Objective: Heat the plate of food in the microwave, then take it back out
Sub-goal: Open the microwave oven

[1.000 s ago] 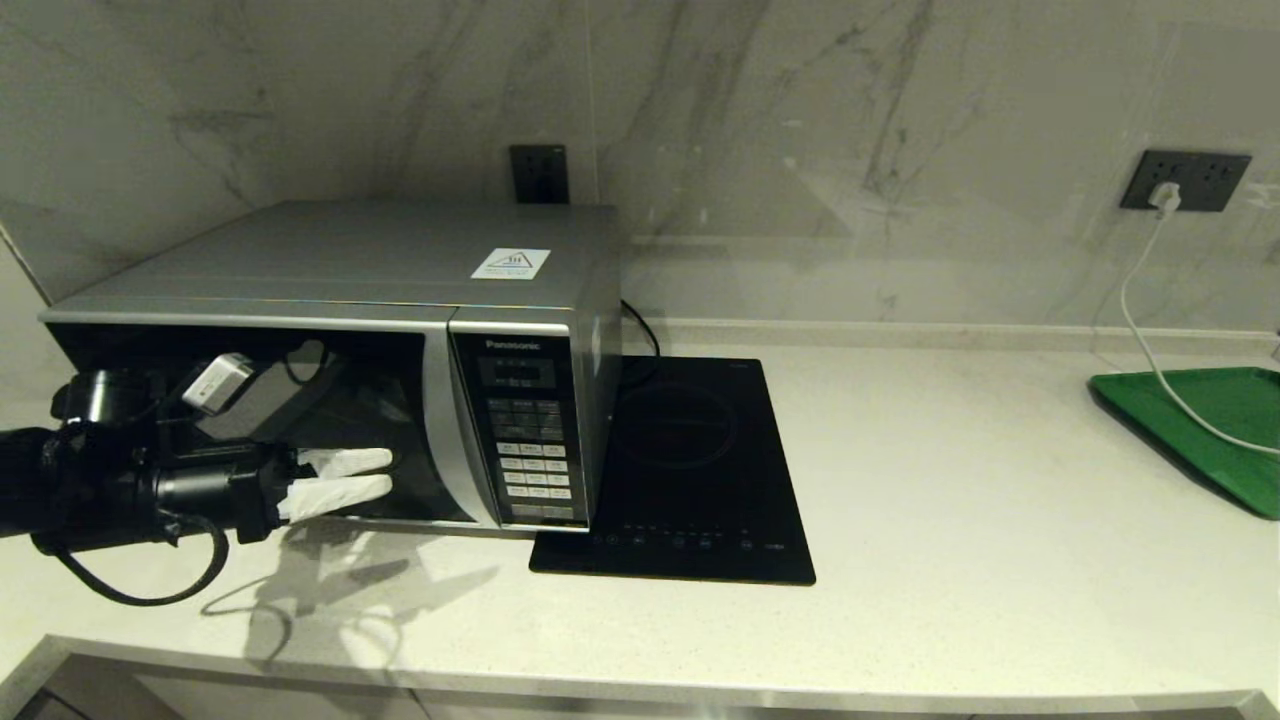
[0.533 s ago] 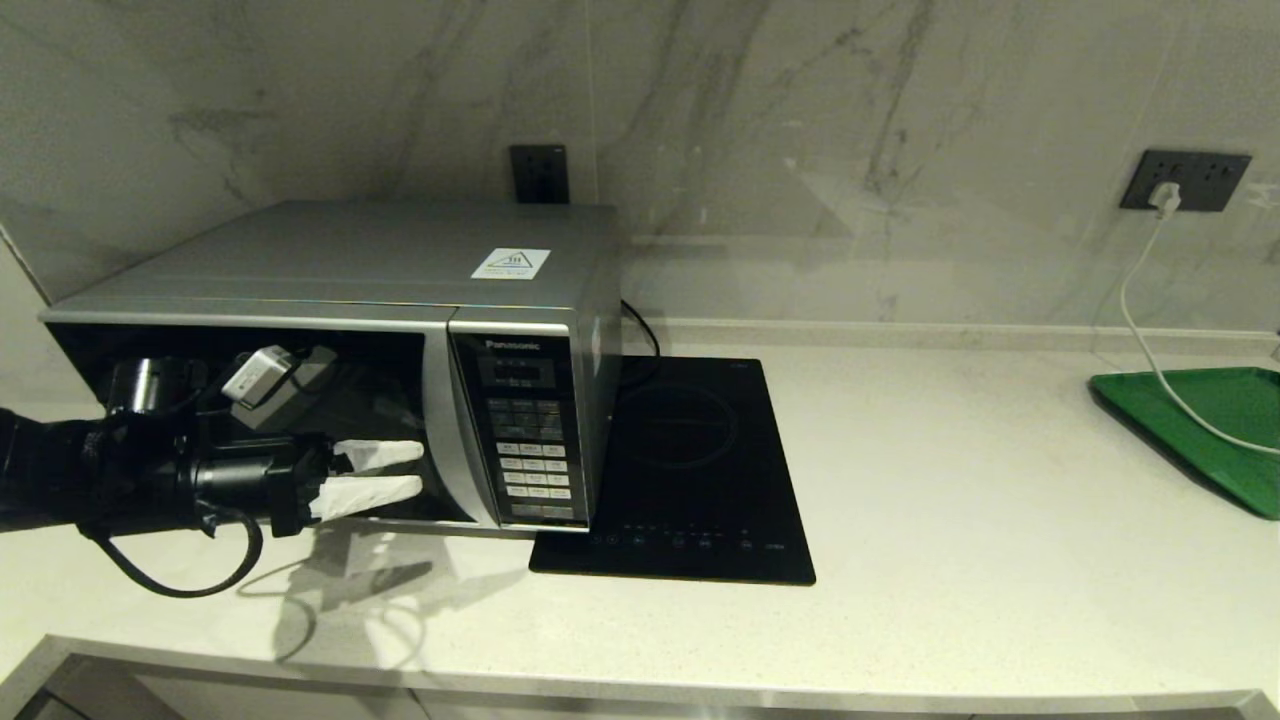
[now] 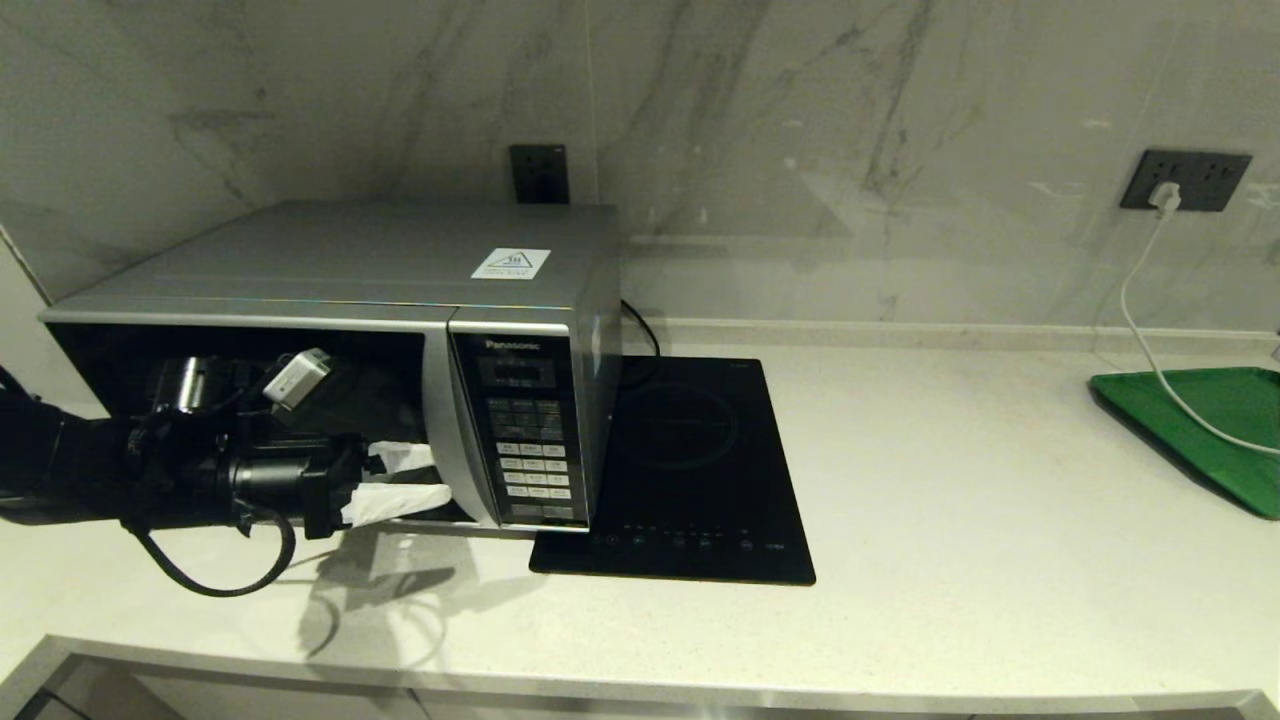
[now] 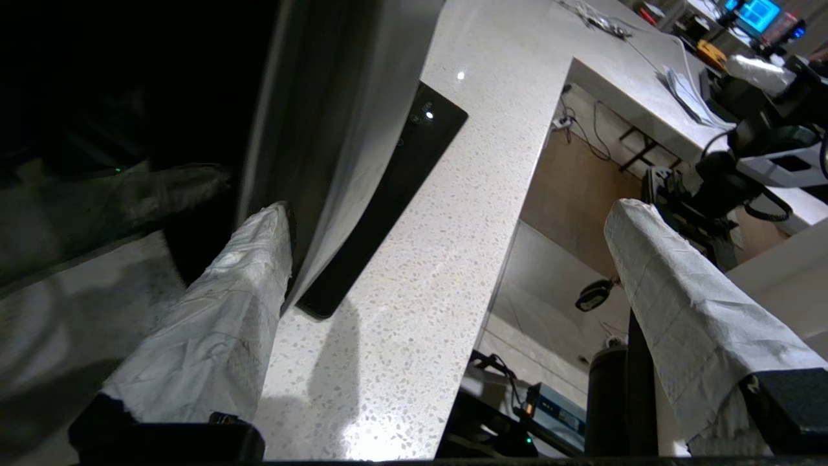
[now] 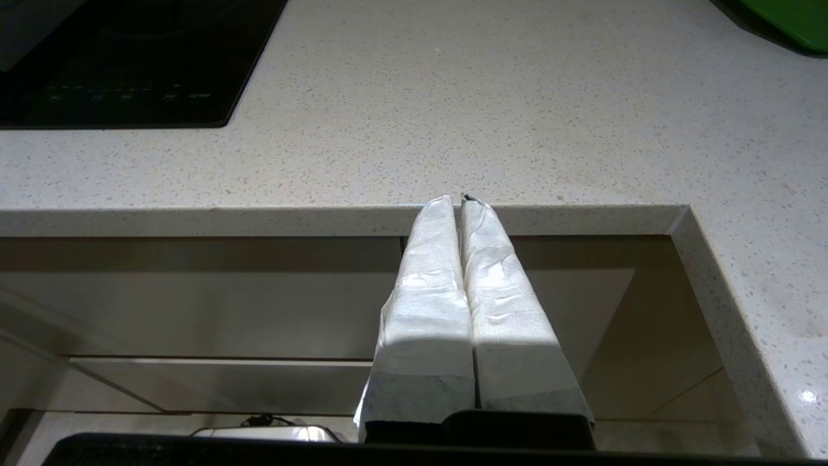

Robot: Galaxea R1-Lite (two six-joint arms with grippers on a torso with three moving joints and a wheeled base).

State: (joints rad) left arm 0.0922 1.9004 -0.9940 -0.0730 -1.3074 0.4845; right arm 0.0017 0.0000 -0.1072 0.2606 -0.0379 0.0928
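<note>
Left gripper (image 3: 415,478), fingers spread wide and empty, sits at the dark door of the microwave (image 3: 350,290), frame's lower left, while the right gripper (image 5: 460,202), pressed shut, hangs below the counter edge (image 5: 323,220).

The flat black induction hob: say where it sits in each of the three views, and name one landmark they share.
Head view: the flat black induction hob lies on the counter, against the right side of the silver-grey microwave.
Left wrist view: a dark slab beyond the open left gripper, beside the microwave's edge.
Right wrist view: in the upper left corner, past the shut right gripper.
Shared landmark: the speckled white counter.
</note>
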